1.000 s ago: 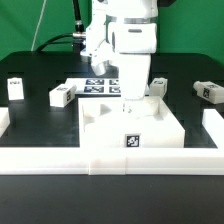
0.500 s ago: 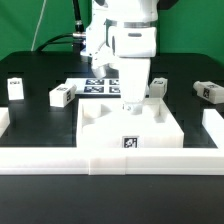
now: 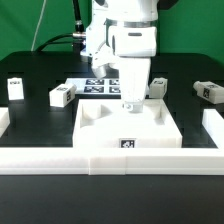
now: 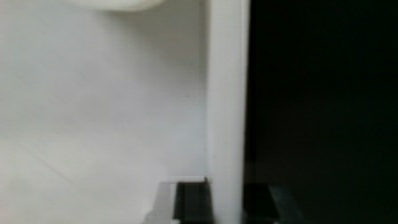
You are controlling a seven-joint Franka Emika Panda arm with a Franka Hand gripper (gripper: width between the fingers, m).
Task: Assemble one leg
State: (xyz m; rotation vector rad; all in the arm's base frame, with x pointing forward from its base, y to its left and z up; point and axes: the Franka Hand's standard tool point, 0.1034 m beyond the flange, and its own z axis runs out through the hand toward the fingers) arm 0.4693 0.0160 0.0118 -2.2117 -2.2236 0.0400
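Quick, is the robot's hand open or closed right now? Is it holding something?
Hand: cannot be told. It is down at the white tray, and its fingertips don't show clearly.

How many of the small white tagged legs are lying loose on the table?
4, from the exterior view's left to its right: far-left leg; second leg; third leg beside the pincer; far-right leg. The pincer may hide another.

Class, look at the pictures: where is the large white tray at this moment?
In the exterior view, the tray sits at centre front on the table, below the end effector. The marker board lies just beyond it, toward that view's left.
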